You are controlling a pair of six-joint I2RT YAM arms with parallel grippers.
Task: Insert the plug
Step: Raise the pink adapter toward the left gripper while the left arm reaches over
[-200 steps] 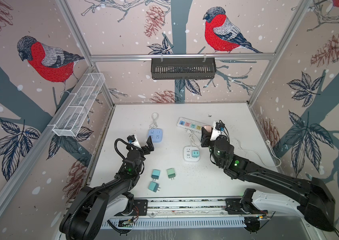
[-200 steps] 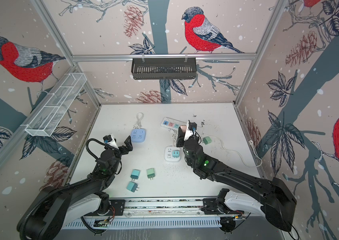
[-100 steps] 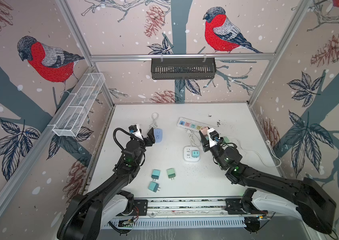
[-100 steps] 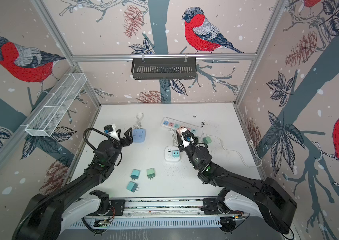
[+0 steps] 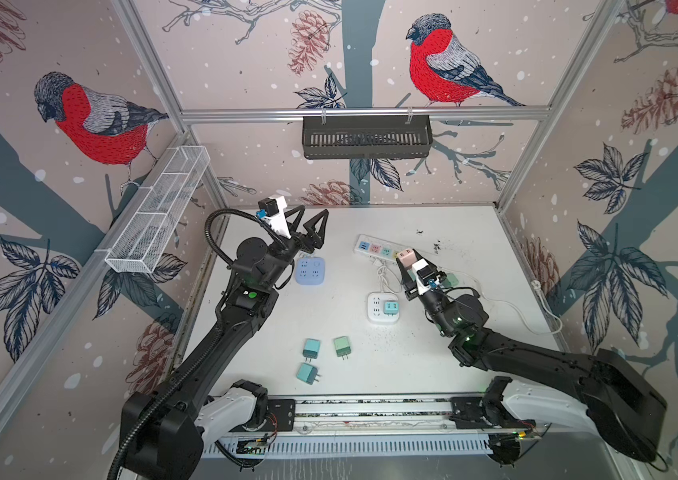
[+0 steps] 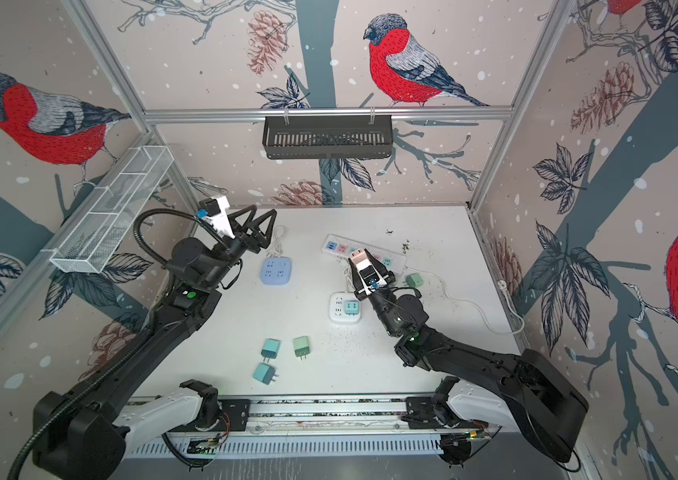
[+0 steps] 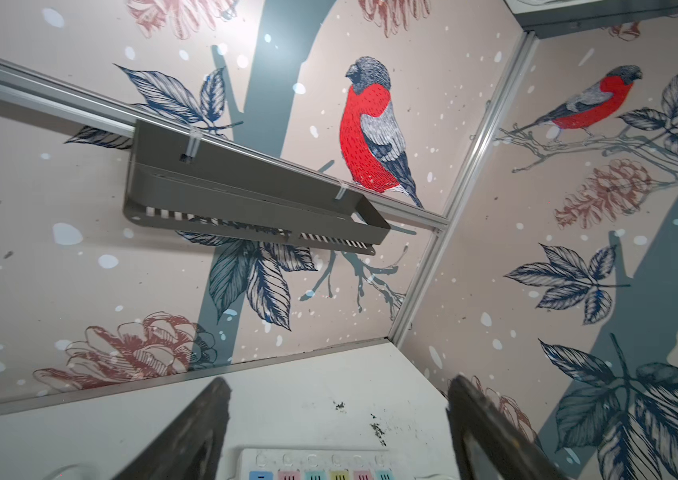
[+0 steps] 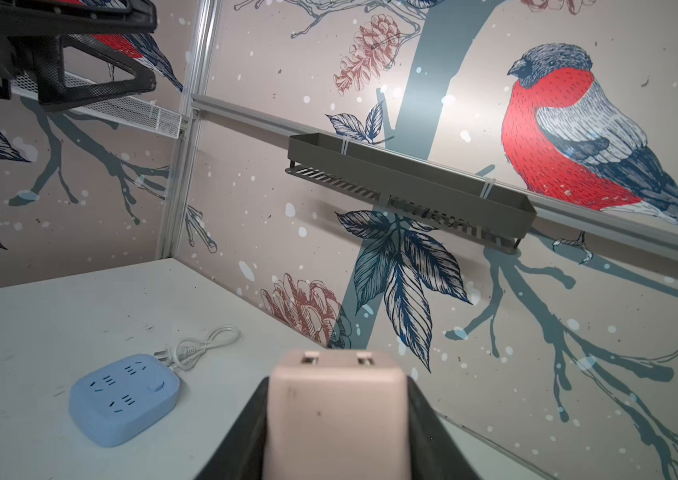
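Pale pink, boxy, round-edged plug (image 8: 335,415)

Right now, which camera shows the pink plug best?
The right wrist view: the pink plug fills the foreground, clamped between the fingers. Both top views show it small, near the power strip. The left wrist view misses it.

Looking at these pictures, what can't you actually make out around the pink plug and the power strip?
- Pink plug: in the right wrist view its lower end runs off the picture edge, and the right gripper covers its sides.
- Power strip: the left wrist view's edge cuts off all but one row of sockets; in a top view the pink plug hides part.
- Green plug: in a top view, half hidden behind the right arm.
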